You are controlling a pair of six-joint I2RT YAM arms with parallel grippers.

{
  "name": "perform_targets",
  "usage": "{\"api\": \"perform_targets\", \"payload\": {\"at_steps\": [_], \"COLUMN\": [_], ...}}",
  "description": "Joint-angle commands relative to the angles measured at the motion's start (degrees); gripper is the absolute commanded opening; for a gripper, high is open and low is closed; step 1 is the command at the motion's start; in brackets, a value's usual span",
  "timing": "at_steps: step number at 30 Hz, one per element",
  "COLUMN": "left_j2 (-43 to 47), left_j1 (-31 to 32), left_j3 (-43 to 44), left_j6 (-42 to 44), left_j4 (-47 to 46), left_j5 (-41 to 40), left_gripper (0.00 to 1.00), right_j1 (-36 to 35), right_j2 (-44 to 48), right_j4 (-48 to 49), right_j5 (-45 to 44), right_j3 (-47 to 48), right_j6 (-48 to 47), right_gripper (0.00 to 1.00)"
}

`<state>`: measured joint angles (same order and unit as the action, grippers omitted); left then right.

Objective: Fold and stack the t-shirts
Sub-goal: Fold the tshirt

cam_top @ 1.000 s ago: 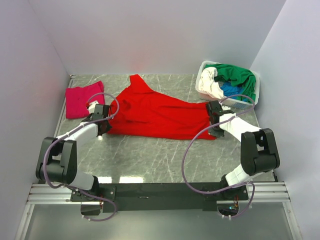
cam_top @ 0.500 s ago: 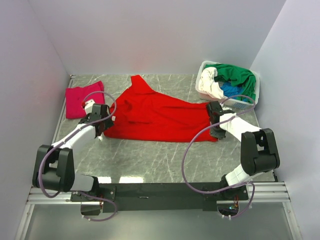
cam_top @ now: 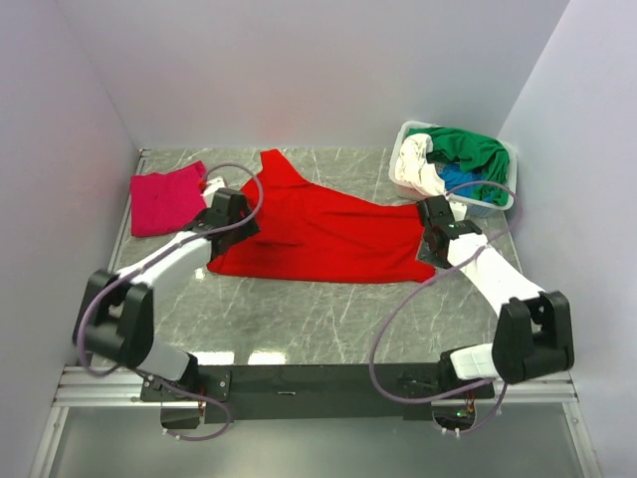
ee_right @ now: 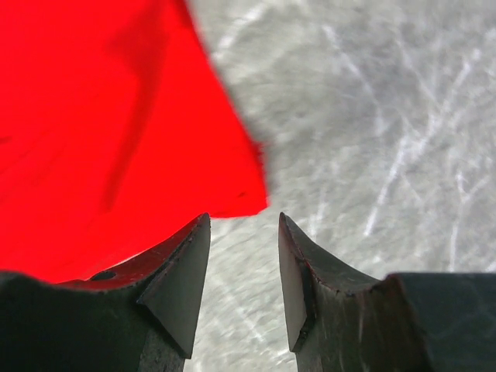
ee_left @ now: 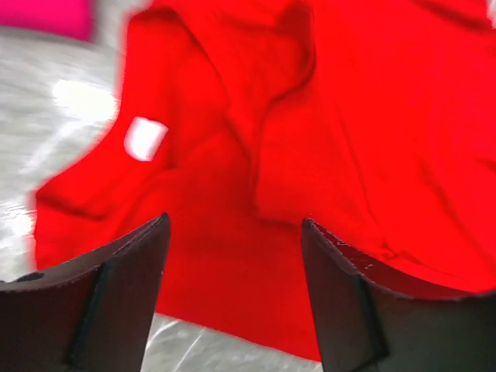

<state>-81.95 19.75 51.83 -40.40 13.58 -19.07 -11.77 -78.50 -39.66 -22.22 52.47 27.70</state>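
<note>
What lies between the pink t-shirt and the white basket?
The red t-shirt, spread out, with the left gripper and right gripper at its ends; seen in the top view.

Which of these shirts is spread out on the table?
The red t-shirt, in the middle. The pink t-shirt lies folded at the left; the others are heaped in the basket.

No readable text, brand, no. or sign was found in any view. One small white tag (ee_left: 146,138) was seen on the red t-shirt (ee_left: 349,116) in the left wrist pic, but it was too blurred for any print to be made out.
</note>
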Motion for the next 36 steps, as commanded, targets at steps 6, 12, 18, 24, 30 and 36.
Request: {"api": "perform_targets", "payload": {"at_steps": [6,12,18,24,30,36], "left_j2": [-12.79,-16.66,-18.85,-19.56,-17.11,-16.92], "left_j1": [1.61,1.61,1.61,1.61,1.61,1.61], "left_j3": [6.35,8.9,10.48,11.18,9.6,9.25], "left_j6": [-0.21,0.68,1.11,1.2,0.94,1.29], "left_j4": [-4.27,-5.06,-4.89,-3.57,-3.21,-2.77], "left_j5": [4.39,5.89,6.5,6.42,5.27,4.74], "left_gripper": [0.71,0.69,0.54,0.42,0.44,0.44], "right_j1": [-2.99,-3.87,-4.31,-4.84,-5.37,-6.42], "right_j2": [10.11,11.88,11.09,10.65,10.21,8.98], "right_j4": [3.27,3.01,3.27,3.1,3.45,3.36], "right_j5": [8.32,9.3,9.47,9.21,9.21,9.12], "right_j3": [-2.19,-2.72,-3.07,-2.72,-2.72,-2.9], "right_j6": [-2.3,-2.48,-2.57,-2.48,-2.3,-1.86], "right_gripper": [0.48,0.48,0.48,0.48,0.48,0.48]}}
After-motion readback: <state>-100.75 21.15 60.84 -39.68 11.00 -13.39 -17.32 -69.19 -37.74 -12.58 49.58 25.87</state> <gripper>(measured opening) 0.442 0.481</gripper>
